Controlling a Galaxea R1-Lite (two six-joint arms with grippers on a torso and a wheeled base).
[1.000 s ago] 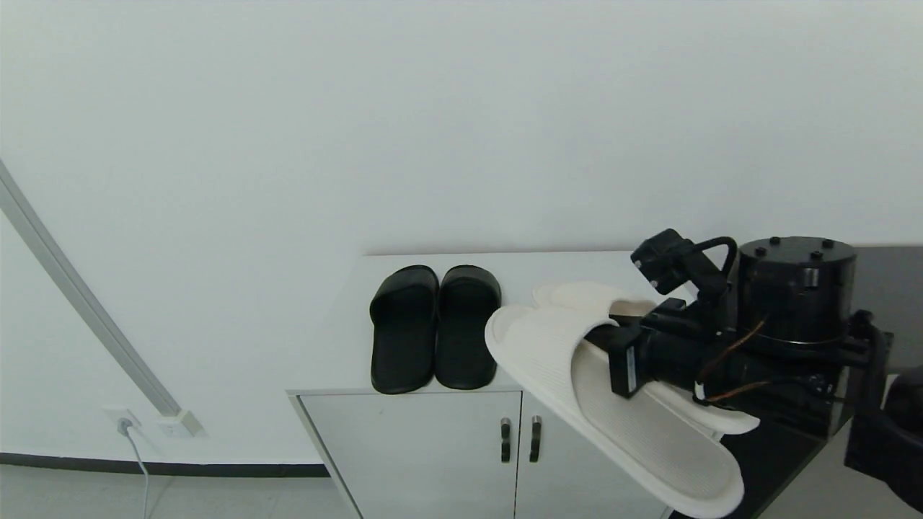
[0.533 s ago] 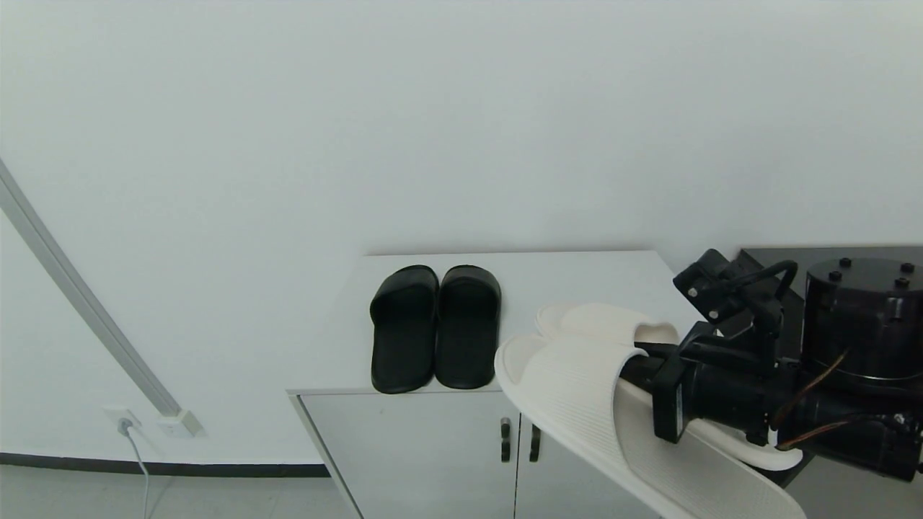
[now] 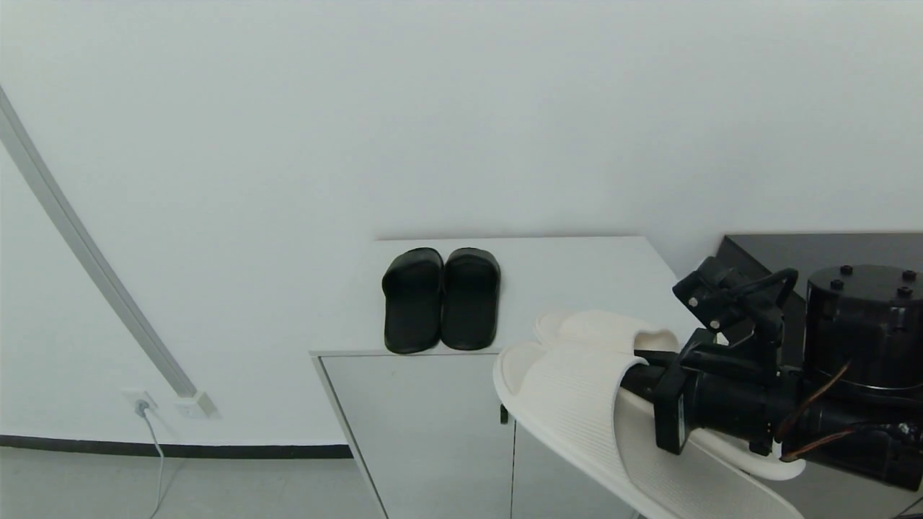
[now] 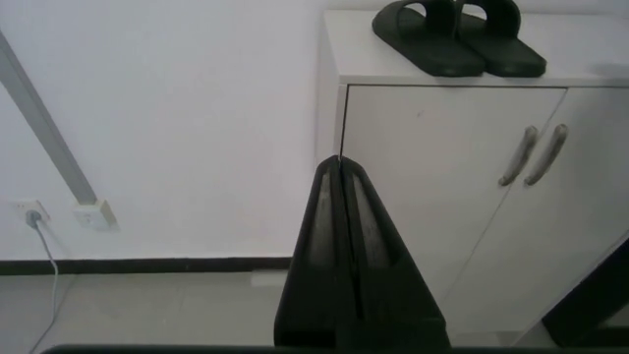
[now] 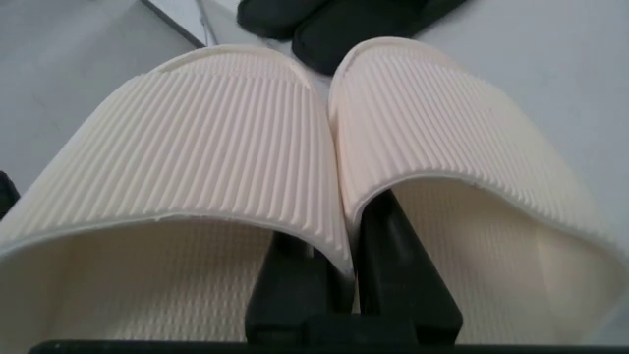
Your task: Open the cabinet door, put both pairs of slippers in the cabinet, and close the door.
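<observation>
Gripping white slippers [image 3: 577, 382] with right fingers [image 5: 398, 275], lower right of frame, in front of shut cabinet [image 3: 418, 425]. Probably light, soft, floppy; best pinched at touching straps. Holding nothing in left fingers [image 4: 373, 236], pressed together. Also: black slippers [image 3: 441, 299] at frame centre, on cabinet top.
</observation>
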